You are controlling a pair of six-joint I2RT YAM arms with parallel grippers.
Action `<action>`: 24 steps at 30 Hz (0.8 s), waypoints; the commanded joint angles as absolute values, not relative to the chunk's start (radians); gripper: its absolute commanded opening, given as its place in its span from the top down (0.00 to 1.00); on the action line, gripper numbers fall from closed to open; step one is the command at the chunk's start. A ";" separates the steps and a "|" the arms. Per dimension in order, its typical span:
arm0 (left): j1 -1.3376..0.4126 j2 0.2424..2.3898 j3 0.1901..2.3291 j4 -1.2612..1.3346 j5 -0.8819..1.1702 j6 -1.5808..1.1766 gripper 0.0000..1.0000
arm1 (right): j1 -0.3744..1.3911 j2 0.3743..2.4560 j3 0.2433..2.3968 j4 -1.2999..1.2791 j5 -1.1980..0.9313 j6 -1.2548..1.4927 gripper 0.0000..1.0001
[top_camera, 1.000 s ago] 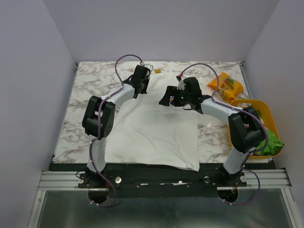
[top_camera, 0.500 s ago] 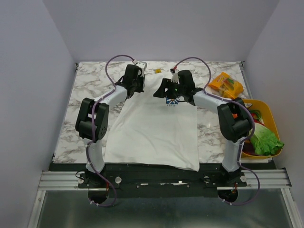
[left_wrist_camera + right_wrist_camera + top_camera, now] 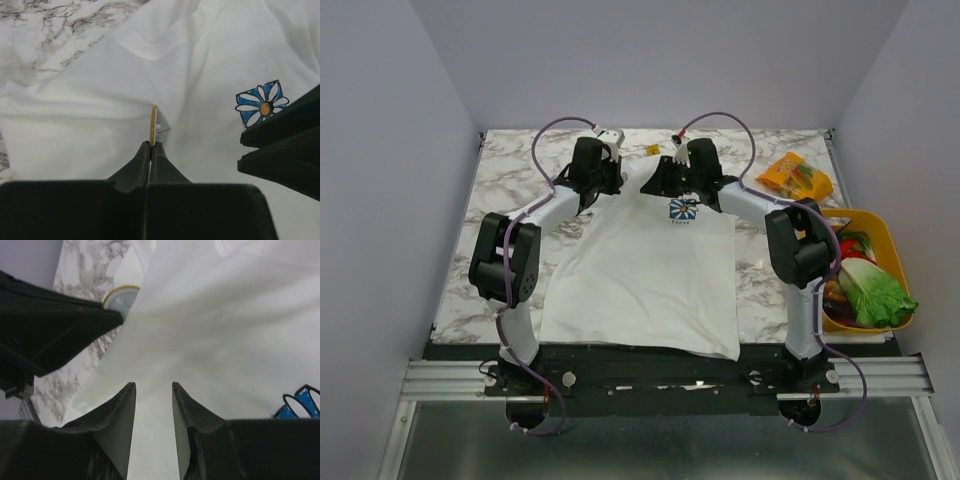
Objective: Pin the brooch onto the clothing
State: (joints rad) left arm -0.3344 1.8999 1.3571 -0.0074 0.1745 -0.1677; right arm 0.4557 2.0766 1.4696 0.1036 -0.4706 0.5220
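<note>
The top view looks down over the whole counter from its near edge; both wrist views, close above the T-shirt, share its flower emblem.

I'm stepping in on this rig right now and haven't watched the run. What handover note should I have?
Left gripper: shut on the brooch, held edge-on at the chest of the T-shirt, to the left of the flower emblem.
Right gripper: jaws partly open and empty, above the shirt fabric.
Done: brooch in hand at the chest.
Left: secure the fabric, pin the brooch on, release.
</note>
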 commanded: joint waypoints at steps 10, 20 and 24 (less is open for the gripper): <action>-0.319 1.807 1.285 0.153 0.327 -0.201 1.00 | 0.448 2.275 1.707 0.103 -0.537 0.572 0.60; -0.313 1.807 1.264 0.201 0.376 -0.224 1.00 | 0.465 2.296 1.726 0.118 -0.549 0.584 0.61; -0.308 1.807 1.253 0.228 0.405 -0.248 1.00 | 0.474 2.299 1.726 0.118 -0.549 0.583 0.61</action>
